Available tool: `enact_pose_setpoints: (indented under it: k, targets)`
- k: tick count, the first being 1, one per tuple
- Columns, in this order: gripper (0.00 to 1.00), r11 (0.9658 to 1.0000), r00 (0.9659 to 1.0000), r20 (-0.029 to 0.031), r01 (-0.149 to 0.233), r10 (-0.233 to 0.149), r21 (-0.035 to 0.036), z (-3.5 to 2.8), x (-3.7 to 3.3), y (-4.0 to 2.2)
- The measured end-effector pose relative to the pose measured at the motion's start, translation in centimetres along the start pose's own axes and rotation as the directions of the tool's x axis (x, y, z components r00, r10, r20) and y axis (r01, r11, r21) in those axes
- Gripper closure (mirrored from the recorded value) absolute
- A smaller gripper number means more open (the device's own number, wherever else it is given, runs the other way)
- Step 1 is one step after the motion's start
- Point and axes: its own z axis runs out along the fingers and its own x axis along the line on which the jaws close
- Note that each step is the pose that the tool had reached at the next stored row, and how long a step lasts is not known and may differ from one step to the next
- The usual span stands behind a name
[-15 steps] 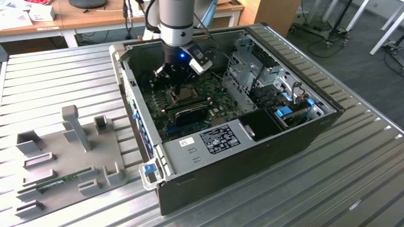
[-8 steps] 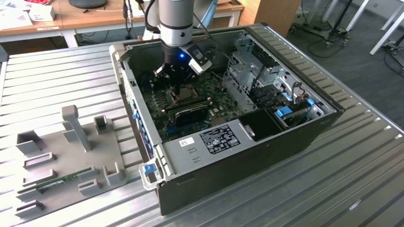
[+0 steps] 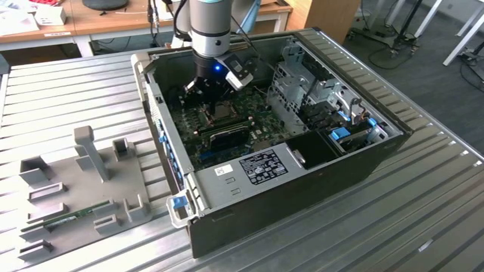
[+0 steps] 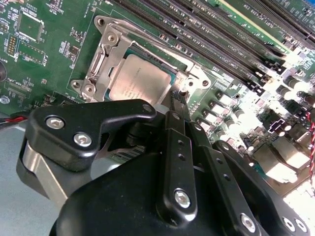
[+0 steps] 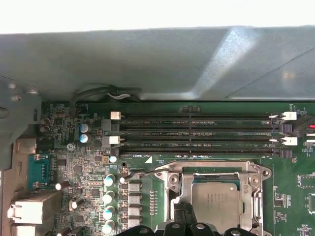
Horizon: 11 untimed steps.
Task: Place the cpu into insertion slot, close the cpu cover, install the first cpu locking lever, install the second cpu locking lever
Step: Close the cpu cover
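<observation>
Item inspected: the cpu, a small flat square chip with a silvery-tan metal face. It lies flat and square in the insertion slot, a metal-rimmed socket on the green circuit board, inside the open black computer case. In the exterior view the socket sits toward the far left of the case floor. The chip's face is clean and evenly lit, with no corner riding high.

The cpu cover, a thin silvery frame plate with a cut-out middle, appears to lie down around the chip. A thin wire lever juts from one corner of the socket; whether it is latched cannot be told.

The black gripper stands at the socket's edge, just beside the chip. Its fingers are drawn together with nothing visibly pinched between them.

Judgement: the work is at the cover-and-lever stage. It wants steady downward pressure on metal only, clear of the chip's face and of the long black memory slots beside the socket.
</observation>
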Motion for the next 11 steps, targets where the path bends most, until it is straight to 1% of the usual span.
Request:
enact_pose_setpoints:
  k: [5, 11]
  targets:
    - [0.9, 1.0, 1.0, 0.0001, 0.0, 0.0, -0.0002, 0.02, 0.0, 0.0]
    - [0.9, 1.0, 1.0, 0.0001, 0.0, 0.0, -0.0002, 0.22, 0.04, 0.0]
